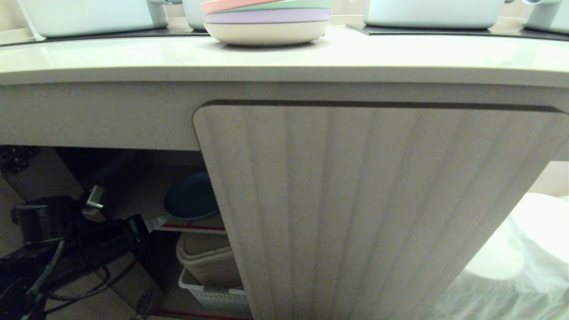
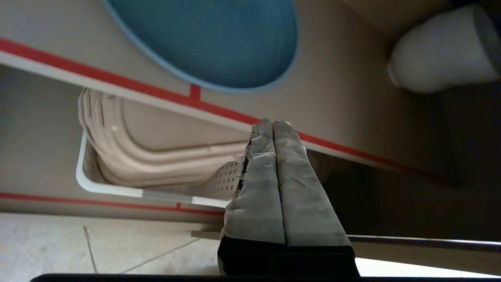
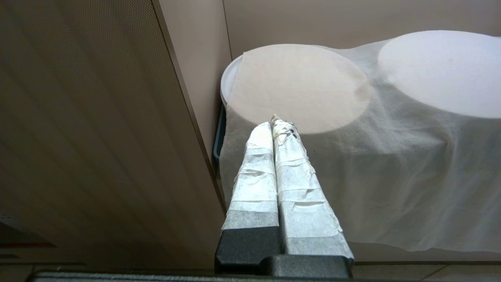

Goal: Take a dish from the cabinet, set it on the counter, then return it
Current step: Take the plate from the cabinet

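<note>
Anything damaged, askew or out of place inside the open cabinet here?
Nothing stands out. The dish lies flat on the red-edged shelf, the white basket sits squarely below it, and the shut left end effector touches neither.

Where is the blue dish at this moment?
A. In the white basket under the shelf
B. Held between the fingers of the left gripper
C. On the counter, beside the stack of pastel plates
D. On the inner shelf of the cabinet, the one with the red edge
D: the blue dish lies flat on the red-edged shelf inside the cabinet, while the left gripper is shut and empty in front of that edge.
</note>
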